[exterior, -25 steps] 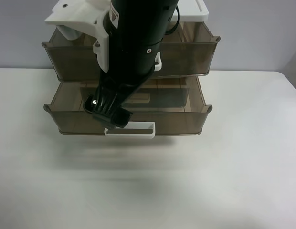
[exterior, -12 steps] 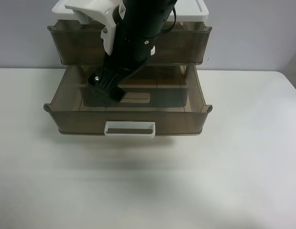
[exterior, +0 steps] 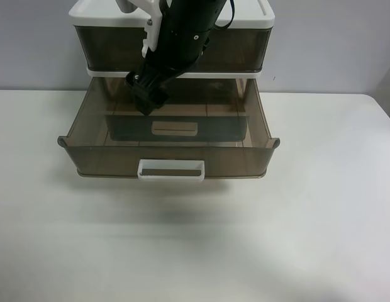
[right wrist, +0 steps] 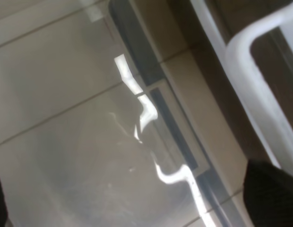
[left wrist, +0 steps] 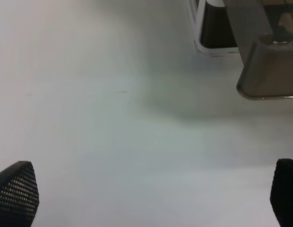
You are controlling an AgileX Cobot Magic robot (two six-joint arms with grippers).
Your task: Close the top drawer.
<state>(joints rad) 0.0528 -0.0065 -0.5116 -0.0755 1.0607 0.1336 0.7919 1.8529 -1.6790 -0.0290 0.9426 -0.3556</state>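
The top drawer (exterior: 242, 49) is a smoky-brown translucent drawer under the white lid (exterior: 261, 16). Its front stands about level with the lid's front edge. My right arm (exterior: 185, 31) crosses the drawer's front and hides its handle. My right gripper (exterior: 144, 94) hangs just below that front, over the back of the open lower drawer (exterior: 258, 135). In the right wrist view the right gripper (right wrist: 133, 201) is open and empty over a drawer floor. A white loop handle (right wrist: 250, 66) shows beside it; I cannot tell which drawer's. My left gripper (left wrist: 150, 191) is open over bare table.
The lower drawer is pulled far out, its white handle (exterior: 171, 170) towards the table's front. Its corner (left wrist: 269, 71) and the unit's base (left wrist: 215, 33) show in the left wrist view. The white table (exterior: 195, 251) spreads in front and to both sides.
The top drawer has slid back from pulled out to under the lid. My right arm has moved back with it, away from the lower drawer's front.
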